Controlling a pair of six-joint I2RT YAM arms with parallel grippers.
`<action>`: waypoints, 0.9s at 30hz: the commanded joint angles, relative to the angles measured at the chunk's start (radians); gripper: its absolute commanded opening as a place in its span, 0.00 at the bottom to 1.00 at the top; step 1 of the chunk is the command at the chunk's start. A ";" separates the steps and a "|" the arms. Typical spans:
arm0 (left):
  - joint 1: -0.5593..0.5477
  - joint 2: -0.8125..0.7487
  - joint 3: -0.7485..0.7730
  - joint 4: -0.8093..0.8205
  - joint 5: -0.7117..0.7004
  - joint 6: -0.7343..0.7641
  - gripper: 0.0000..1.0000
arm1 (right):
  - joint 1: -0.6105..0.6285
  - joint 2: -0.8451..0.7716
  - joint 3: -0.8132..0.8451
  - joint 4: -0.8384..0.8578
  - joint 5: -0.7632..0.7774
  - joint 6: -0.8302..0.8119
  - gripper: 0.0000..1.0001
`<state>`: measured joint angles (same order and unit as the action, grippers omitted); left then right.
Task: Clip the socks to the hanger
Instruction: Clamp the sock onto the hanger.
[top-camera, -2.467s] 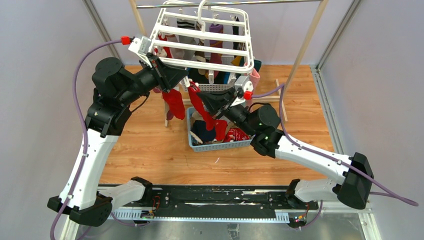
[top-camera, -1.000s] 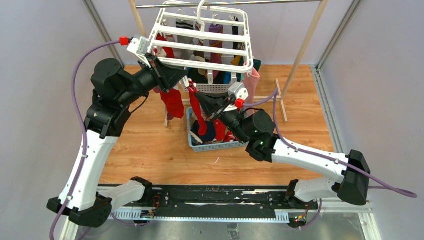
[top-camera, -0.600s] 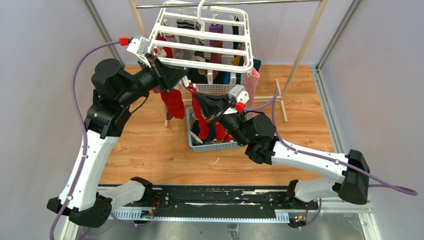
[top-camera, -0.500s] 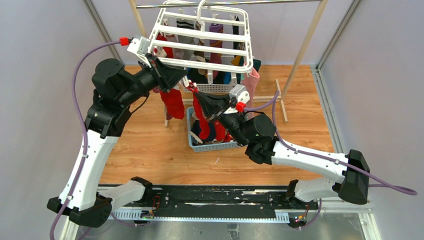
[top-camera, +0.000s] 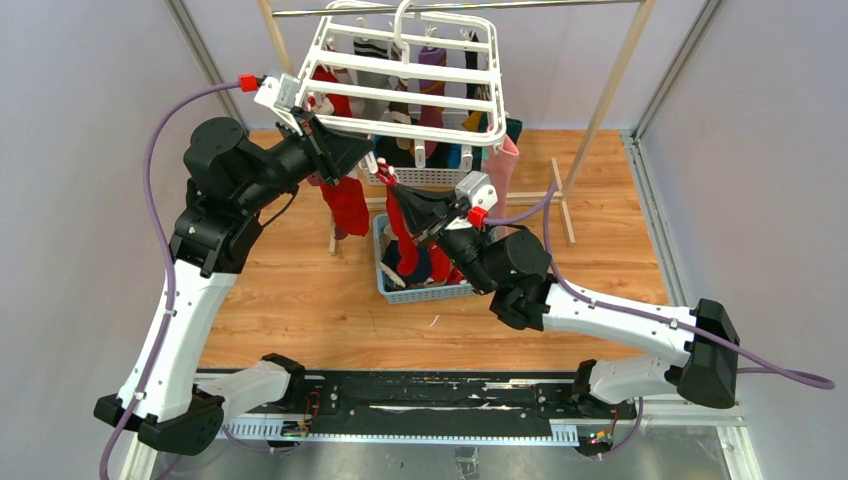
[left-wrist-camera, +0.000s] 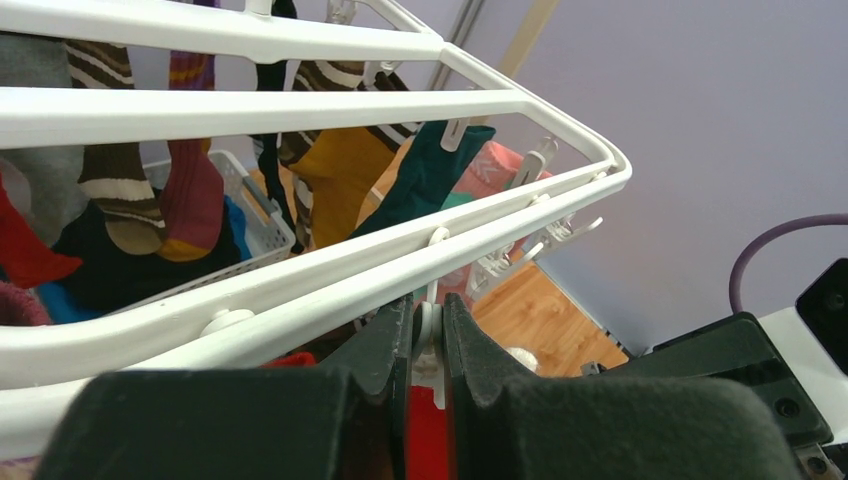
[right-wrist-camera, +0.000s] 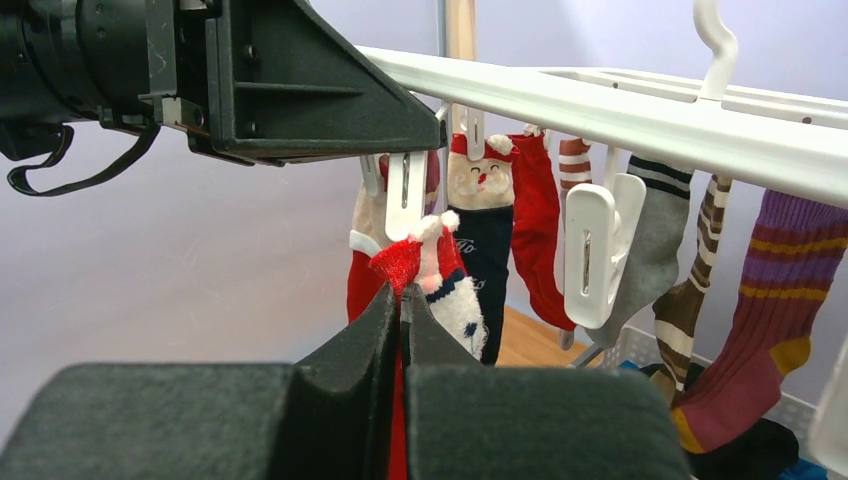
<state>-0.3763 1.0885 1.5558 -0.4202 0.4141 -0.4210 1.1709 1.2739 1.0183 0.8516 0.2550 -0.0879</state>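
The white hanger (top-camera: 400, 97) hangs from the rail with several socks clipped under it. My left gripper (top-camera: 372, 158) is at its near-left edge, shut on a white clip (left-wrist-camera: 428, 325) below the frame bar (left-wrist-camera: 300, 100). My right gripper (top-camera: 385, 178) is shut on the cuff of a red sock (top-camera: 400, 225) with a white pompom and holds it up. In the right wrist view the sock's top (right-wrist-camera: 415, 258) sits just under that clip (right-wrist-camera: 405, 195), beneath the left gripper's black body (right-wrist-camera: 300, 90). Another red sock (top-camera: 347, 205) hangs beside it.
A blue mesh basket (top-camera: 430, 292) with more socks stands on the wood floor under the hanger. The wood-and-metal rail stand (top-camera: 600, 110) rises behind. A free white clip (right-wrist-camera: 590, 250) hangs right of the held sock. Grey walls close both sides.
My right gripper has stayed nearly in place with the red sock, holding its cuff near the clip. My left gripper has stayed on the clip.
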 joint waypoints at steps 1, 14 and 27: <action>-0.003 -0.023 -0.012 -0.035 0.007 0.012 0.06 | 0.019 -0.021 0.017 0.009 0.023 -0.025 0.00; -0.003 -0.019 -0.009 -0.025 0.016 -0.017 0.07 | 0.019 0.056 0.082 0.040 -0.037 0.025 0.00; -0.003 -0.021 -0.010 -0.024 0.014 -0.011 0.09 | 0.018 0.100 0.135 0.076 -0.047 -0.016 0.00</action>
<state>-0.3763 1.0859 1.5509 -0.4187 0.4099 -0.4305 1.1725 1.3693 1.1122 0.8677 0.2081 -0.0731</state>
